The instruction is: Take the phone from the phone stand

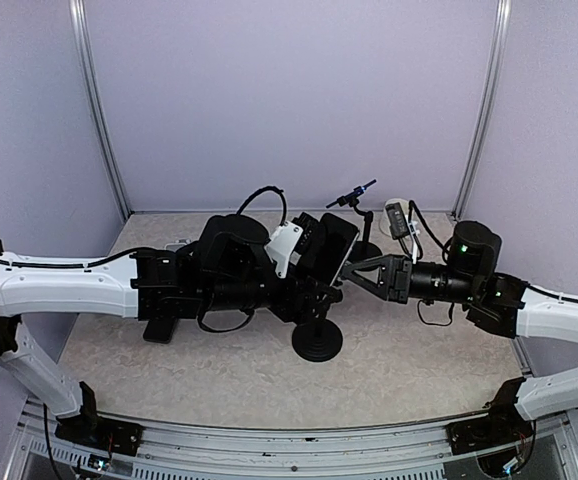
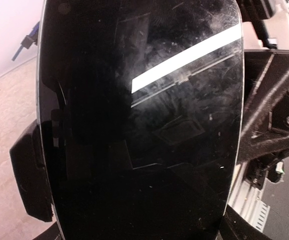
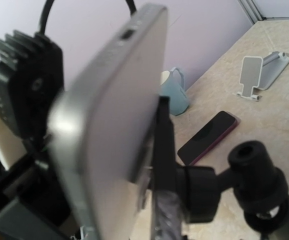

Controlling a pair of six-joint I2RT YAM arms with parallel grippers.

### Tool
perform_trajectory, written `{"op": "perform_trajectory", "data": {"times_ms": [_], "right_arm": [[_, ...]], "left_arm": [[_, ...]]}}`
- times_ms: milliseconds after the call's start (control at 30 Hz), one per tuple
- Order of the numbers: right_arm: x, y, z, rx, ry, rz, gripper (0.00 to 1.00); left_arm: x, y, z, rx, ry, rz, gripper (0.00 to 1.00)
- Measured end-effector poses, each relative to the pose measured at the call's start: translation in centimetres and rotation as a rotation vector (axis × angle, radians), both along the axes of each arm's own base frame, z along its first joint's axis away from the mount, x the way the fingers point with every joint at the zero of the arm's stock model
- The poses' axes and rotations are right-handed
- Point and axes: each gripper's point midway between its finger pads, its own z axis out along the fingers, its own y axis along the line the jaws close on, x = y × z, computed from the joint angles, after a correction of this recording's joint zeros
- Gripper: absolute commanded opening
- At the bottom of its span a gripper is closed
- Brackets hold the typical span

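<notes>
Marble table (image 1: 219,375): phone (image 1: 335,246) in left gripper, by its stand; 2nd phone (image 3: 209,136), mug (image 3: 177,94) nearby.

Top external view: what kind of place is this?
Probably a lab robot test cell: plain walls and metal posts box in one table, a left arm and right arm are bolted at its near edge, and a phone is held in the left gripper by a stand between them.
</notes>
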Motion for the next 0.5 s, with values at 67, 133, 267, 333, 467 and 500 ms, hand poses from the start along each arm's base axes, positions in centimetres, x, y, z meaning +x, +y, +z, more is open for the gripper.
{"op": "perform_trajectory", "data": {"times_ms": [67, 133, 267, 333, 467, 500], "right_arm": [[0.0, -0.1, 0.0, -0.002, 0.001, -0.002, 0.00], [0.0, -0.1, 0.0, -0.003, 0.001, -0.004, 0.00], [-0.1, -0.1, 0.0, -0.005, 0.002, -0.004, 0.00], [0.0, -0.2, 0.0, -0.006, 0.003, -0.006, 0.00], [0.1, -0.2, 0.0, -0.006, 0.003, -0.014, 0.00], [0.2, -0.2, 0.0, -0.006, 0.004, -0.016, 0.00]], "left_arm": [[-0.4, -0.2, 0.2, -0.019, 0.012, -0.033, 0.30], [-0.8, -0.5, 0.4, -0.033, 0.022, -0.065, 0.29], [-1.8, -1.3, 0.3, -0.038, 0.036, -0.113, 0.29], [-2.2, -1.9, 0.4, -0.042, 0.032, -0.128, 0.29], [-3.2, -3.0, 1.4, -0.075, 0.019, -0.165, 0.29], [-3.7, -3.4, 1.8, -0.086, 0.017, -0.180, 0.29]]}}
